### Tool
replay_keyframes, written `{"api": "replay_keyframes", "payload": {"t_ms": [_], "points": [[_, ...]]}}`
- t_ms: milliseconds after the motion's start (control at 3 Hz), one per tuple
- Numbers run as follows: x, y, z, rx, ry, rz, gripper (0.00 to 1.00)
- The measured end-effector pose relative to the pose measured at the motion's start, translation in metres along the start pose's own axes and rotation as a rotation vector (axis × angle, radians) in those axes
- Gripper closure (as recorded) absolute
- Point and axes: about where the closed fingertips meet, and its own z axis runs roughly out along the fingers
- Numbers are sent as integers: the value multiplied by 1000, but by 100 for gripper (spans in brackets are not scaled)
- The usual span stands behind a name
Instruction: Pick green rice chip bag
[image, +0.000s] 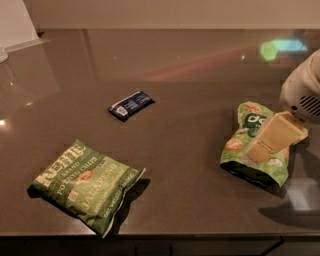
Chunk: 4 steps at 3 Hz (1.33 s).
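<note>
Tabletop (190, 95) bears green rice chip bag (236, 149) beneath pincer (267, 142).

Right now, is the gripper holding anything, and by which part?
It cannot be told. The gripper is over the middle of the green rice chip bag, but no grasp is visible.

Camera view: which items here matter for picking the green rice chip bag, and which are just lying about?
Part of the job:
- green rice chip bag, on the right of the table
- gripper, over that bag

Lying about:
- Kettle jalapeño chip bag, front left
- blue packet, near the centre
</note>
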Motion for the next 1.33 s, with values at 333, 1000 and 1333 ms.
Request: {"api": "replay_keyframes", "payload": {"t_ms": [333, 1000, 1333], "points": [[13, 6, 21, 0, 2, 78, 0], [37, 10, 65, -39, 23, 177, 0], [46, 11, 77, -41, 46, 197, 0]]}}
